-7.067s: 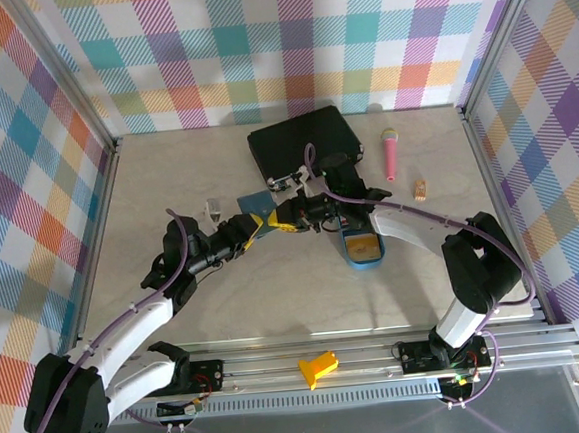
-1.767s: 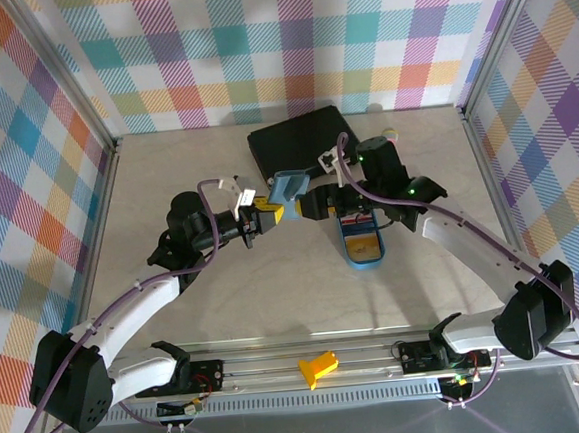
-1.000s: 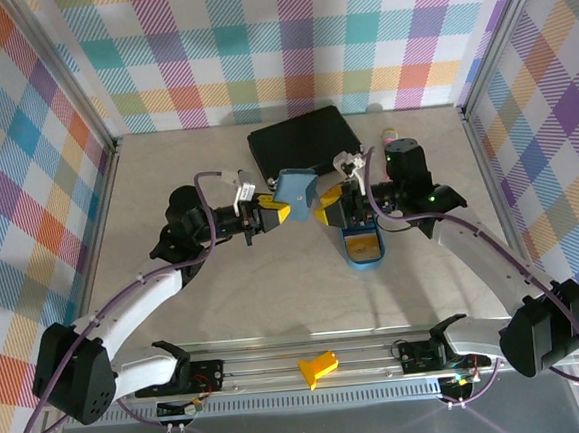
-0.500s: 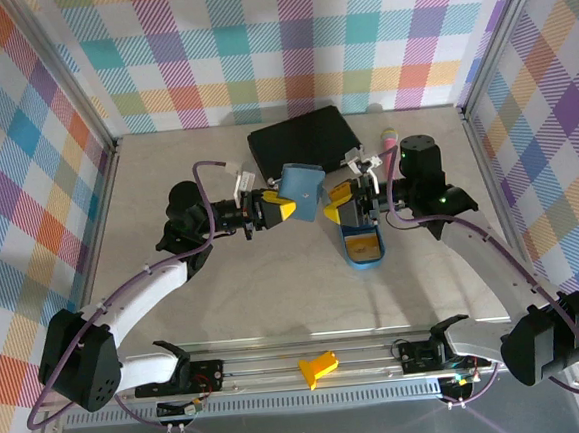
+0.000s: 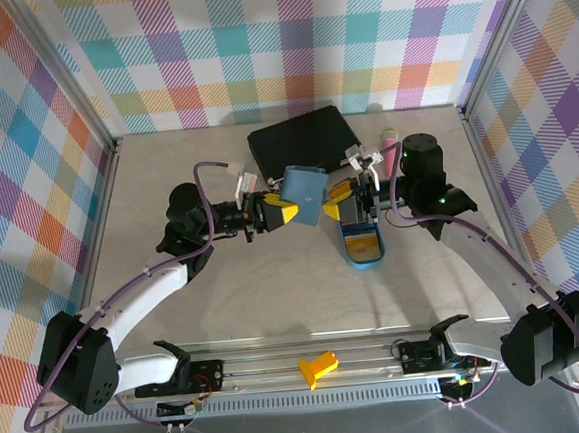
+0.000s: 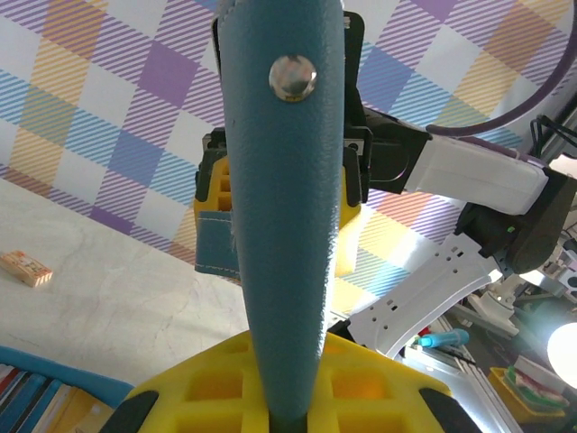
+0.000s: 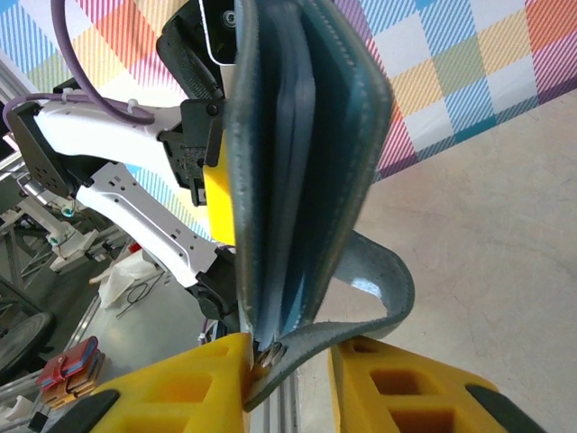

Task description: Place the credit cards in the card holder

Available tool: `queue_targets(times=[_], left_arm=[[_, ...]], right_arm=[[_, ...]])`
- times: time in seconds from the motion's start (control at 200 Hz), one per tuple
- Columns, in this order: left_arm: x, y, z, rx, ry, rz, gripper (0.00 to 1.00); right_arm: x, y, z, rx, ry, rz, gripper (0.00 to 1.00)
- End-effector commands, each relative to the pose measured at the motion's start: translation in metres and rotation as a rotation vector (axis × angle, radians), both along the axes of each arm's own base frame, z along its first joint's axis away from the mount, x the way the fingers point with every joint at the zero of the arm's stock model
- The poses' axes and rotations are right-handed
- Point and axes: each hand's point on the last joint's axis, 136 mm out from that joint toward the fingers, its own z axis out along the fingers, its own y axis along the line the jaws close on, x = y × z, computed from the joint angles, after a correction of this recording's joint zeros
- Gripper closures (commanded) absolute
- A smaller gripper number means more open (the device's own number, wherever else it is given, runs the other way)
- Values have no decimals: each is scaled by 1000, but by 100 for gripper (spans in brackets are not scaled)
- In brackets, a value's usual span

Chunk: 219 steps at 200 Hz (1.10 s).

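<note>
Card holder [image 5: 303,195], black case [image 5: 298,136], blue tray [image 5: 364,265] crowd the middle; left table [image 5: 165,166] side open

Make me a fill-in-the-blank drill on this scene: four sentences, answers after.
1. The left pincer is shut on the teal ____.
2. The right pincer has the wallet's clasp ____ between its fingers.
3. The credit cards lie in a blue oval ____.
4. At the far side of the table lies a large ____ case.

Missing words: card holder; tab; tray; black.
</note>
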Motion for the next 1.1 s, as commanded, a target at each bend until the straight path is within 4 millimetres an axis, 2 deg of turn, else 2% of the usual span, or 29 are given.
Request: queue_targets(times=[0.0, 0.345, 0.63, 0.8, 0.96, 1.09], left_arm=[[-22, 0, 20, -35, -59, -66, 100], [-26, -7, 11, -21, -35, -84, 100], [-21, -10, 6, -10, -32, -75, 100], [-24, -14, 7, -9, -22, -99, 100], [-29, -19, 9, -16, -12, -126, 100], [-31, -22, 8, -21, -2, -135, 100]], right_arm=[[2, 0, 2, 18, -17, 9, 72], [-14, -2, 17, 57, -49, 82, 67], [-22, -2, 18, 65, -51, 123, 59], [-22, 4, 20, 61, -57, 118, 61], [-15, 9, 16, 59, -64, 85, 70], [-14, 10, 13, 70, -62, 100, 72]])
